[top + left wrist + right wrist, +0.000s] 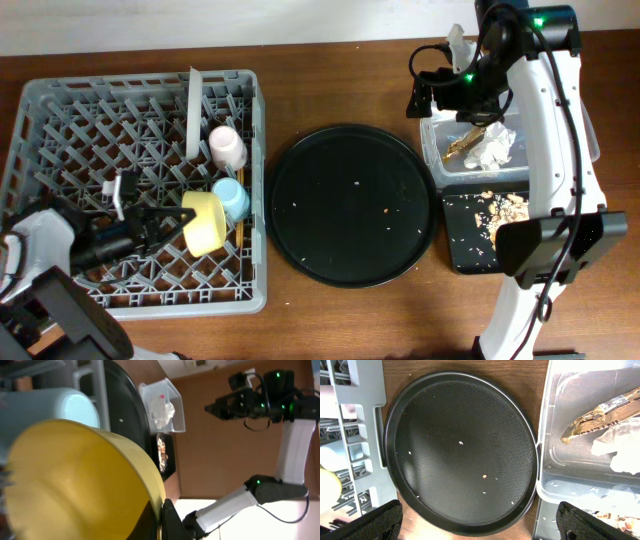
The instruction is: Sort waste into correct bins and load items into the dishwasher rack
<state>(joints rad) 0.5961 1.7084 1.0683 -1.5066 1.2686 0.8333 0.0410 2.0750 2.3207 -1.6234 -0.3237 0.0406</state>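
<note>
The grey dishwasher rack (60, 110) fills the left of the overhead view. A pink cup (228, 146), a blue cup (233, 196), an upright pale plate (194, 110) and the yellow bowl (205, 222) are in it. My left gripper (175, 222) is shut on the yellow bowl's rim (161, 515) over the rack. My right gripper (440, 85) is open and empty (480, 525), raised beside the clear tub (432, 150). The tub holds the gold-brown wrapper (600, 412) and the white napkin (620, 445). Food scraps (505, 207) lie in the shallow black tray (460, 250). I can make out the chopsticks in the rack.
A big round black tray (350, 205) with a few crumbs lies between the rack and the two bins. It also fills the right wrist view (460, 450). Bare wooden table runs along the far edge.
</note>
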